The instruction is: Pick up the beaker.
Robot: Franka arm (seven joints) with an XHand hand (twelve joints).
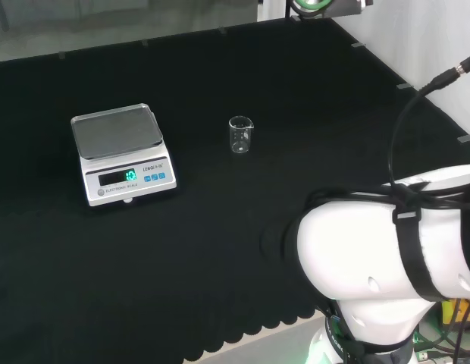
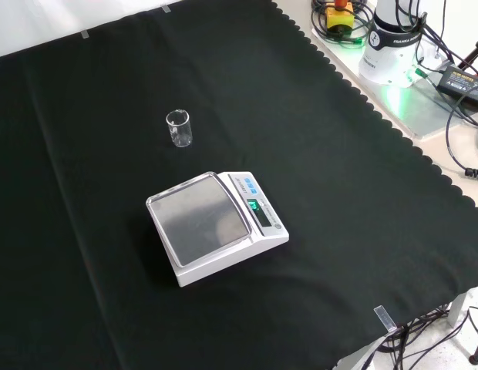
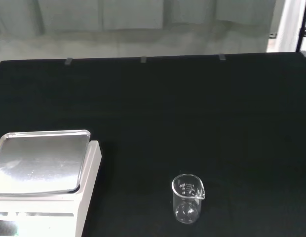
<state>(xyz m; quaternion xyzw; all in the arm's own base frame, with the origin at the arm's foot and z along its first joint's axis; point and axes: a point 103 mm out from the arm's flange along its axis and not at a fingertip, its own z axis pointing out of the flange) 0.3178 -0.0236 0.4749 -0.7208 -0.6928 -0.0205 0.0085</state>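
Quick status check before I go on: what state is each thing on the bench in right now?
Beaker: upright on the cloth, looks empty, spout visible, nothing touching it.
Scale: switched on, display lit green, pan bare.
Cloth: spread flat across the bench.

The beaker (image 1: 240,135) stands upright on the black cloth of the worktop (image 1: 220,250), with bare cloth on every side of it. The 1 obstacle is the scale (image 1: 121,152), well apart to the beaker's left in the head view and nearer the camera in the front view. Between scale and beaker runs an open strip of cloth.
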